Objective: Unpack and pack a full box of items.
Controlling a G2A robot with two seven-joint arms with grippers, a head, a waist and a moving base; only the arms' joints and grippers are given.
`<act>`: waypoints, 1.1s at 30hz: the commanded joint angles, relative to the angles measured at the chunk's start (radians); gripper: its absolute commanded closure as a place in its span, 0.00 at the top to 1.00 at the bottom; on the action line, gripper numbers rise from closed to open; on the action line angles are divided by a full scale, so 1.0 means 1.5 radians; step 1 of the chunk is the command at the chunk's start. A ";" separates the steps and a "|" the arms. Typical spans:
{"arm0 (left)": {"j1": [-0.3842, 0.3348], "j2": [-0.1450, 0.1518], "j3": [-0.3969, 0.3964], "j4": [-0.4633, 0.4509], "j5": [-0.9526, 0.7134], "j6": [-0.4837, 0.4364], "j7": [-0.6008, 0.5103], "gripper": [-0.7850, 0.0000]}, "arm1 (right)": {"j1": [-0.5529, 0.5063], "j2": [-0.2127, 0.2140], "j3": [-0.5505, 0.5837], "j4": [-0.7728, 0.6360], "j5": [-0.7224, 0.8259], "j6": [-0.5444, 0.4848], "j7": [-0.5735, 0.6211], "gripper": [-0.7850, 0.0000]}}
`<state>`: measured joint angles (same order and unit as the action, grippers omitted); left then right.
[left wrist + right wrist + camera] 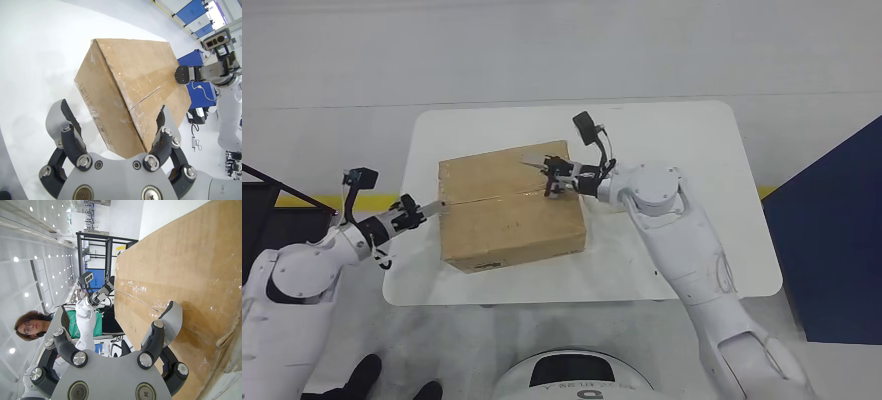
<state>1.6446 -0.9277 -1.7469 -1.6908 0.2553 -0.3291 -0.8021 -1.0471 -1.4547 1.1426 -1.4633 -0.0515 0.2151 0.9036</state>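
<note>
A closed cardboard box (510,210) with a taped centre seam sits in the middle of the white table (692,160). My left gripper (434,207) is at the box's left edge, level with the seam. It is open (113,113), and the box's (132,75) left edge lies between its fingers (65,113). My right gripper (550,172) is over the box top near its far right end, also open (117,315). One of its fingers (173,313) rests on the taped seam of the box (179,262); the other hangs in the air.
Bare table shows around the box on all sides, widest at the right. A dark blue partition (832,240) stands right of the table and a black frame (262,195) stands at the left.
</note>
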 commanded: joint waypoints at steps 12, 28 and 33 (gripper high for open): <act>-0.032 -0.009 0.036 -0.017 0.016 0.127 0.078 1.00 | 0.010 0.006 -0.026 0.000 -0.011 0.021 -0.013 1.00; -0.082 -0.012 0.129 0.007 0.103 0.123 0.033 1.00 | -0.044 0.024 0.013 -0.063 0.012 -0.033 -0.047 1.00; -0.083 -0.011 0.126 0.003 0.109 0.128 0.035 1.00 | -0.105 0.031 0.079 -0.118 0.103 -0.124 -0.092 1.00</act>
<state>1.5185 -0.9448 -1.5560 -1.6839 0.4162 -0.1390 -0.7505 -1.1799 -1.4114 1.2323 -1.6235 0.0603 0.0668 0.7751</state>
